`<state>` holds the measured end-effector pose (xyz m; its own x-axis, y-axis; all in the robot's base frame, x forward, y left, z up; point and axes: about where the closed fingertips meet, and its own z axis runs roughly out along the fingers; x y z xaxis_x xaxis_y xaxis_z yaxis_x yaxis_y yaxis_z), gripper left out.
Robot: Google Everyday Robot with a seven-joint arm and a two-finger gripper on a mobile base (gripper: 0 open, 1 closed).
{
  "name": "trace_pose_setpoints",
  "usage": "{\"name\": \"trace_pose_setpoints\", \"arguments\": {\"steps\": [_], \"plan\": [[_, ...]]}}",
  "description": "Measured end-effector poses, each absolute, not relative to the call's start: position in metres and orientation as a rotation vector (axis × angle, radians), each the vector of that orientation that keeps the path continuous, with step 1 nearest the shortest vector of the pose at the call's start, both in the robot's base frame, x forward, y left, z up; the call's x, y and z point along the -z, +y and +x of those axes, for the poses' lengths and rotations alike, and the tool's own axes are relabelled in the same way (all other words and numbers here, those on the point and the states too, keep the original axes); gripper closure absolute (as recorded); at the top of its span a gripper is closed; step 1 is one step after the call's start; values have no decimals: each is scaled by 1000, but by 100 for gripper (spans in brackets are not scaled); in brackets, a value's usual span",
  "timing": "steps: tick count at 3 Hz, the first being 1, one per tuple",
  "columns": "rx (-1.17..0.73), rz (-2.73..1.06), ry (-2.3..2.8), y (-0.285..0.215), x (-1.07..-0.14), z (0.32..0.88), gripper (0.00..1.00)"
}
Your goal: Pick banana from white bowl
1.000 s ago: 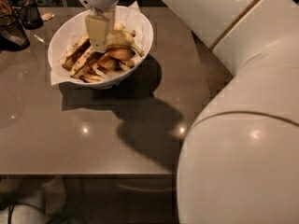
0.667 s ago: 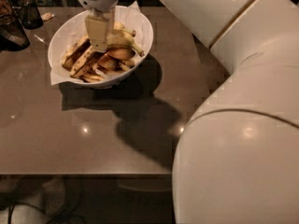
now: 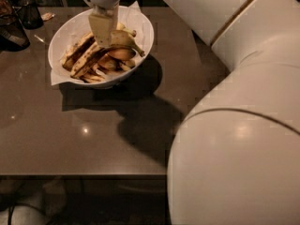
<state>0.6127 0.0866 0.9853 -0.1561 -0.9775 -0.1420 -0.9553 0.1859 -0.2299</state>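
Note:
The white bowl stands on the table at the upper left, lined with white paper and full of bananas. My gripper reaches down into it from above. Its pale fingers are partly open at the left end of the banana, a long curved yellow one. Its dark-tipped stem points right, toward the bowl's rim. Darker spotted bananas lie to the left of the gripper, and small stubby ones lie under it.
The brown table runs to a front edge near the bottom. Dark objects stand at the far left corner. My arm's large white casing fills the right side of the view.
The gripper stays in the bowl at about the same place. The white arm casing in the foreground has shifted a little to the left.

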Motion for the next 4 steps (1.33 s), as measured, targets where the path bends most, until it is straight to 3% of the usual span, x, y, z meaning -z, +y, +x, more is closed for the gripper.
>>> {"name": "trace_pose_setpoints", "arguments": {"steps": [4], "plan": [[220,-1908,2192,97,-976,626,43]]}}
